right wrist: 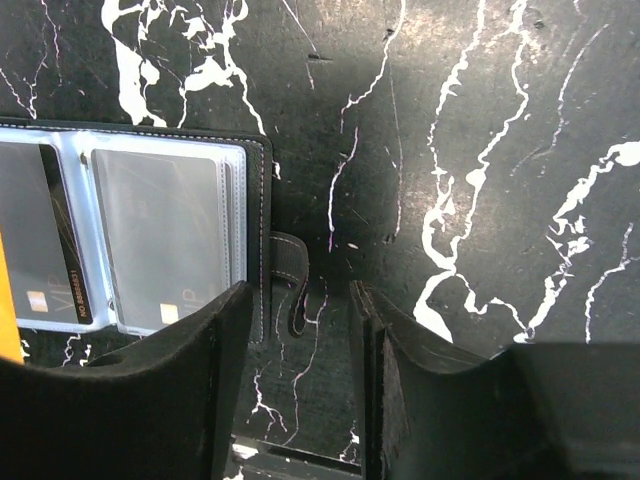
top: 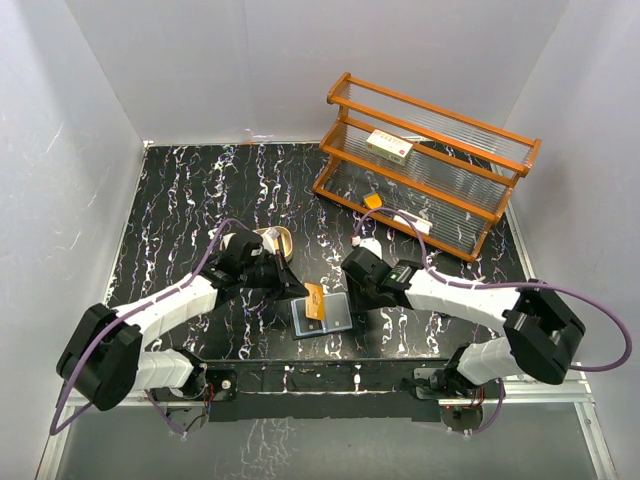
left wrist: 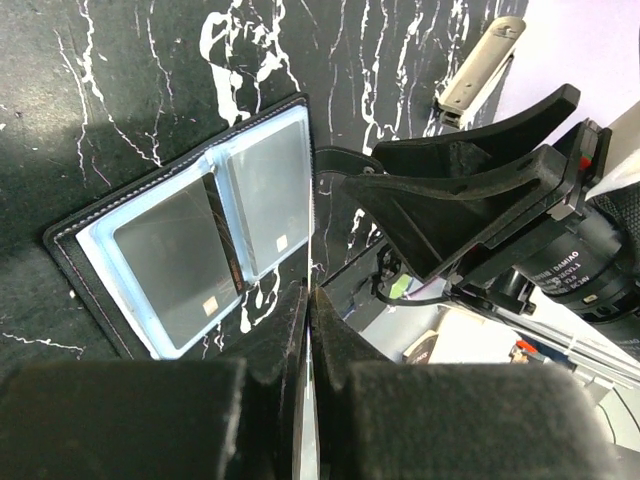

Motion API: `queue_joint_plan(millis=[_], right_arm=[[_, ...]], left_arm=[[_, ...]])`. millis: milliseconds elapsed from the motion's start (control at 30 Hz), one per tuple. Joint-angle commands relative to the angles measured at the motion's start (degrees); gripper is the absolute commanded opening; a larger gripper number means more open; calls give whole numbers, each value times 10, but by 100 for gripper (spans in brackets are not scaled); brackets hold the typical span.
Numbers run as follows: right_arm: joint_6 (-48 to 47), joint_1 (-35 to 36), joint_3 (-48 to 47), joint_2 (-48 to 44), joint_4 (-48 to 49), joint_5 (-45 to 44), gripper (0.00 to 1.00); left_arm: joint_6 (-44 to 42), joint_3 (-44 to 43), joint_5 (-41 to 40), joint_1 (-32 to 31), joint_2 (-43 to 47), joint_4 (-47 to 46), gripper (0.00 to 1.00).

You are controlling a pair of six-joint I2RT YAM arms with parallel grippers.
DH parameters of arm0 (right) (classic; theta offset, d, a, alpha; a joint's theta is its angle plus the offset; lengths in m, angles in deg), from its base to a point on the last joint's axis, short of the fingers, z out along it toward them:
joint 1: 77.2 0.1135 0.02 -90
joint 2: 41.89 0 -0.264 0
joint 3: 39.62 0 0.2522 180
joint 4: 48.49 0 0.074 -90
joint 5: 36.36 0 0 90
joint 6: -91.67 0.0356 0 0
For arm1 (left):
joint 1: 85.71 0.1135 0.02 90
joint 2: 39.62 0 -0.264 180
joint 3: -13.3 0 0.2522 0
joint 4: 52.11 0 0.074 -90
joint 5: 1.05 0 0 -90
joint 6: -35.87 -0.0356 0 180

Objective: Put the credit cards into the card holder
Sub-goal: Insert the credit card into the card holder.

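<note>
The card holder (top: pixel 328 316) lies open on the black marbled table, black outside, pale blue slots inside. It also shows in the left wrist view (left wrist: pixel 95 240) and the right wrist view (right wrist: pixel 255 230). Grey cards sit in its two pockets (left wrist: pixel 170 265) (right wrist: pixel 160 235). My left gripper (top: pixel 303 291) is shut on a tan card (top: pixel 314 301), seen edge-on between the jaws (left wrist: pixel 310 300), over the holder's left half. My right gripper (top: pixel 353 290) is open and empty (right wrist: pixel 298 292), low at the holder's right edge, over its strap tab (right wrist: pixel 292 290).
A tan oval tray (top: pixel 275 240) sits just behind my left gripper. An orange wooden rack (top: pixel 425 165) stands at the back right with a white-and-red box (top: pixel 390 147) on a shelf and small items on its lowest shelf. White walls enclose the table.
</note>
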State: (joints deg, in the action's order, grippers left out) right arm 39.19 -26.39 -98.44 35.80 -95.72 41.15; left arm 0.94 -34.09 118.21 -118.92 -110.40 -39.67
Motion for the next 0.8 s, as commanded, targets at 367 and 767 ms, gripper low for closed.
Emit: queue_joint_plan(millis=[367,767], right_arm=[[3,-4,37,44,87,39,16],[16,-3,59,24,110,69,12]], left_arm=[[-19,9,-37,-13,-42,6,0],[-22,20,-19,-13,-67,-15,0]])
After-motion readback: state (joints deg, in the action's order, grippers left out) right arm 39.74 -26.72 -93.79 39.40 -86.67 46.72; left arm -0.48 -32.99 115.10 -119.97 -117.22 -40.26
